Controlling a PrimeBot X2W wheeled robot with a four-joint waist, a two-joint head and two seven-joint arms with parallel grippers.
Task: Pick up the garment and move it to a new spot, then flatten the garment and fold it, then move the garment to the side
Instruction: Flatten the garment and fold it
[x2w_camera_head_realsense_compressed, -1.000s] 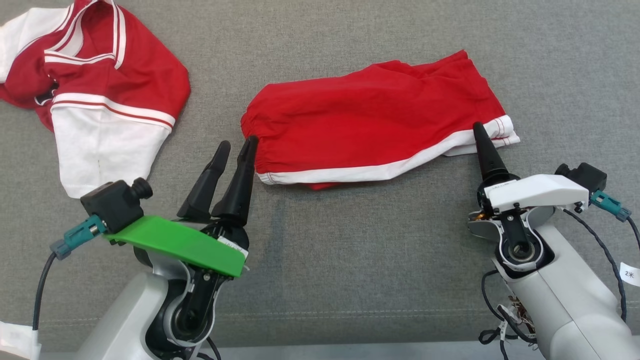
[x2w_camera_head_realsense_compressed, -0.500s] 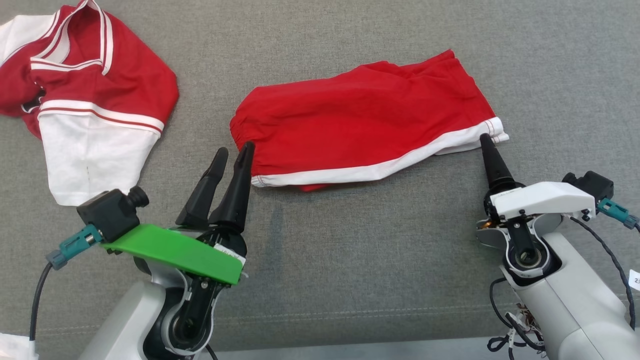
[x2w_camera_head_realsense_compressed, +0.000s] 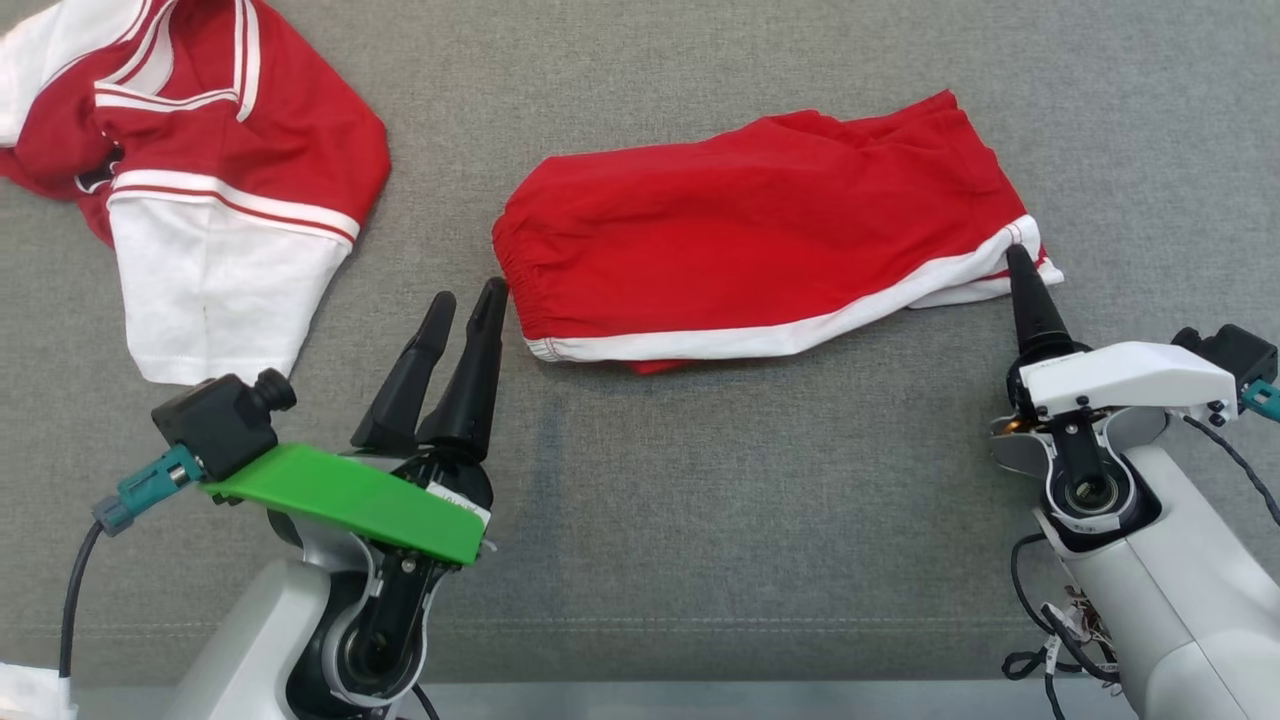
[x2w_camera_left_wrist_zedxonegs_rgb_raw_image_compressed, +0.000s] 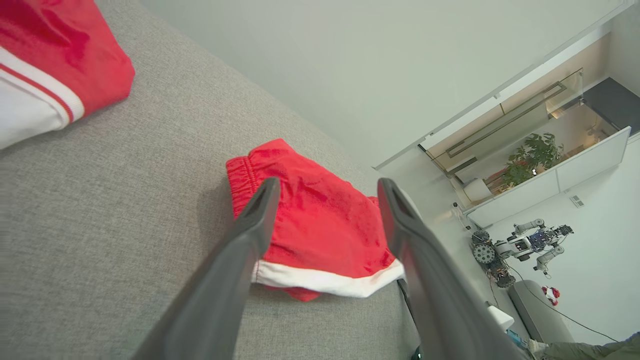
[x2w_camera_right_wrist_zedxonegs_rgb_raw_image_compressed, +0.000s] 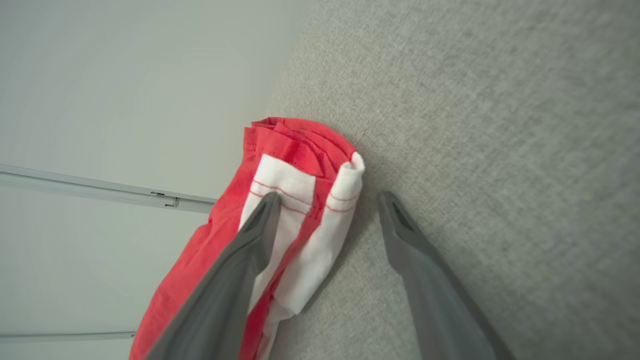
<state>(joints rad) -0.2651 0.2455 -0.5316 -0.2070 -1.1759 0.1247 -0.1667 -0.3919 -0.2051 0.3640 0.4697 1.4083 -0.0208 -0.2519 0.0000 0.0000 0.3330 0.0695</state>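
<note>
The garment, red shorts (x2w_camera_head_realsense_compressed: 760, 240) with white trim, lies folded flat on the grey fabric surface (x2w_camera_head_realsense_compressed: 700, 480). My left gripper (x2w_camera_head_realsense_compressed: 470, 292) is open just off the elastic waistband end, at the shorts' near left corner. In the left wrist view the shorts (x2w_camera_left_wrist_zedxonegs_rgb_raw_image_compressed: 320, 230) lie ahead between the spread fingers of the left gripper (x2w_camera_left_wrist_zedxonegs_rgb_raw_image_compressed: 328, 185). My right gripper (x2w_camera_head_realsense_compressed: 1018, 255) is at the white hem corner on the right. In the right wrist view it (x2w_camera_right_wrist_zedxonegs_rgb_raw_image_compressed: 328, 196) is open, with the bunched white hem (x2w_camera_right_wrist_zedxonegs_rgb_raw_image_compressed: 320, 210) between its fingers and the shorts (x2w_camera_right_wrist_zedxonegs_rgb_raw_image_compressed: 200, 250) trailing past the left one.
A second garment, a red and white jersey (x2w_camera_head_realsense_compressed: 220, 170), lies crumpled at the far left, also in the left wrist view (x2w_camera_left_wrist_zedxonegs_rgb_raw_image_compressed: 50, 60). A seam (x2w_camera_head_realsense_compressed: 700, 625) runs near the surface's front edge. Another robot (x2w_camera_left_wrist_zedxonegs_rgb_raw_image_compressed: 520, 247) stands far off in the room.
The head view has shifted a little. Relative to the shorts, my right gripper has moved right along the white hem to its corner. The left gripper keeps its place by the waistband.
</note>
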